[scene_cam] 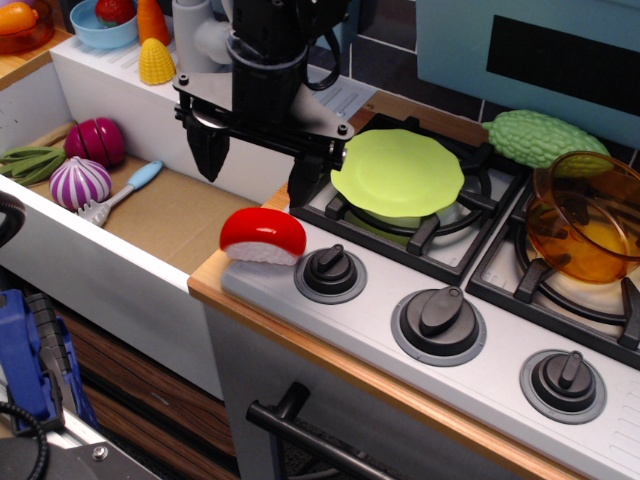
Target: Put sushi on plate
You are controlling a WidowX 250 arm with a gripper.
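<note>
The sushi [263, 237], a glossy red top on a white ribbed base, lies on the front left corner of the toy stove, just left of a black knob [330, 271]. The lime-green scalloped plate [398, 172] rests on the rear left burner. My gripper [255, 170] hangs above and just behind the sushi, open and empty, with its two black fingers spread wide, one finger [209, 150] over the sink and the other next to the plate's left rim.
A transparent orange bowl [586, 216] sits on the right burner, a green bumpy vegetable [540, 137] behind it. The sink [160, 215] on the left holds a striped onion [80, 182], a purple vegetable [97, 140] and a spatula [122, 194]. Corn [156, 62] and a blue bowl [105, 30] stand at the back.
</note>
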